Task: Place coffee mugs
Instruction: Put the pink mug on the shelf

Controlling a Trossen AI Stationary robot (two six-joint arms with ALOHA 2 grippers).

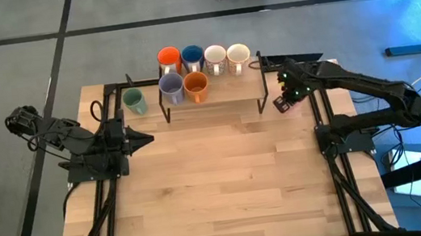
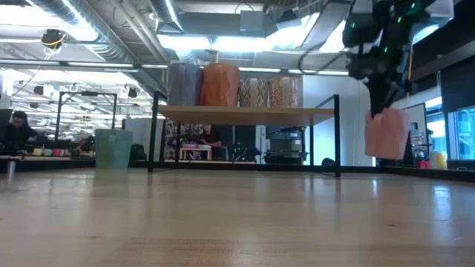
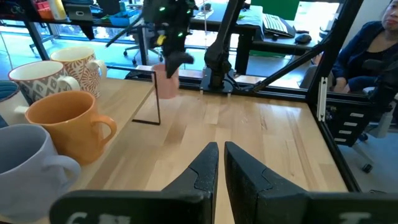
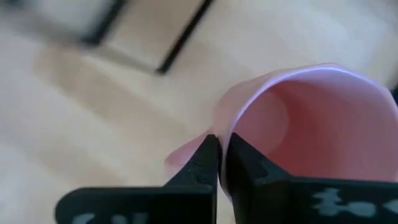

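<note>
One right pincer (image 2: pixel 386 111) holds the pink mug (image 2: pixel 386 133) aloft.

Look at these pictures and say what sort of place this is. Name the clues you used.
Probably a robotics lab or open workshop. Two arms are fixed to a wooden table on a grey floor; exposed ducts and strip lights run overhead; and desks with a keyboard and a seated person stand beyond it.
</note>
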